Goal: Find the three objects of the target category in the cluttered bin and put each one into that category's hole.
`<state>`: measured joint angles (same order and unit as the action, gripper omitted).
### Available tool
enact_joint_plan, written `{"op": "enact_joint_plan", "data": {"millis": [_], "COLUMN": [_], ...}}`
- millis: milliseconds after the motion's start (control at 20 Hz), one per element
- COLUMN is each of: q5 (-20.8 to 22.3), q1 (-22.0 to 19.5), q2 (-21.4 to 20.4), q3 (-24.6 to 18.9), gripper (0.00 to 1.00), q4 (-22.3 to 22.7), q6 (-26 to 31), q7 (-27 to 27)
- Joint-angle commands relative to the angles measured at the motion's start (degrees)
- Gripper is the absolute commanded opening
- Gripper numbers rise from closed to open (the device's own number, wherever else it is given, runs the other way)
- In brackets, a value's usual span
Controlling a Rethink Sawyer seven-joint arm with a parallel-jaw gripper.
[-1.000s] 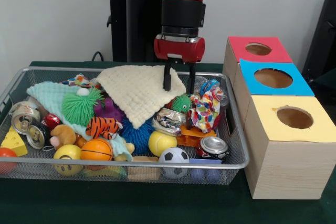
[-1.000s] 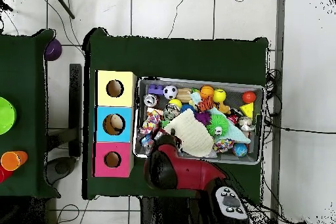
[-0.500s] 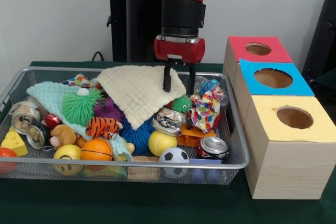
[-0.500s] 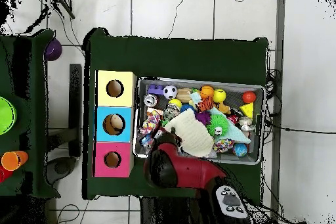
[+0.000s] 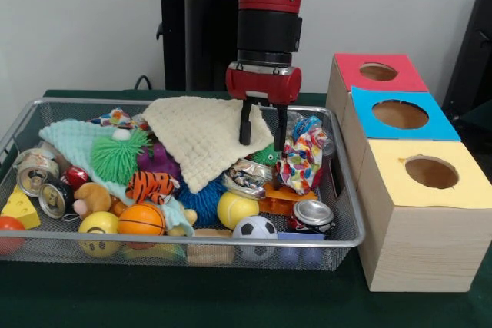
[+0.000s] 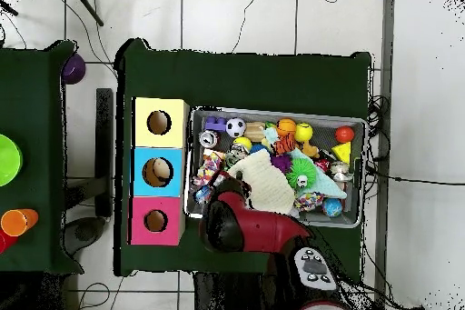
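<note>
The wire mesh bin (image 5: 192, 242) is full of toys, cans and cloths. A white cloth with small coloured patches (image 5: 301, 160) lies bunched at the bin's right side. A second one (image 5: 115, 118) peeks out at the back left. My gripper (image 5: 262, 144) hangs open and empty just left of the bunched cloth, with its fingers low over the clutter. The yellow-panelled hole (image 5: 431, 172) is in the nearest pale wood box. In the overhead view the arm (image 6: 225, 223) hides the gripper, and the bunched cloth (image 6: 209, 172) lies by the bin's left wall near the blue hole.
A cream waffle cloth (image 5: 204, 136) is draped over the middle toys, and a mint-green cloth (image 5: 73, 140) lies at the left. Crushed cans (image 5: 247, 177), balls and a soccer ball (image 5: 254, 230) surround the gripper. The blue-panelled hole (image 5: 400, 114) and the red-panelled hole (image 5: 378, 71) lie behind the yellow one.
The gripper has come down a little and shifted slightly towards the bunched printed cloth. Nothing in the bin has moved.
</note>
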<state>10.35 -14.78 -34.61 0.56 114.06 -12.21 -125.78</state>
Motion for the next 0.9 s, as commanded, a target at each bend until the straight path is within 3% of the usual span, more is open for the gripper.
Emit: {"op": "enact_joint_plan", "data": {"millis": [50, 650, 900], "q5": [-1.23, -2.74, -6.44], "q1": [2.06, 5.04, 10.71], "q2": [3.00, 2.15, -0.19], "q3": [1.76, 5.04, 11.72], "gripper": [1.00, 1.00, 1.00], "q4": [-6.76, -6.92, -7.49], "q6": [0.65, 3.30, 11.50], "q7": [-3.93, -4.94, -4.36]}}
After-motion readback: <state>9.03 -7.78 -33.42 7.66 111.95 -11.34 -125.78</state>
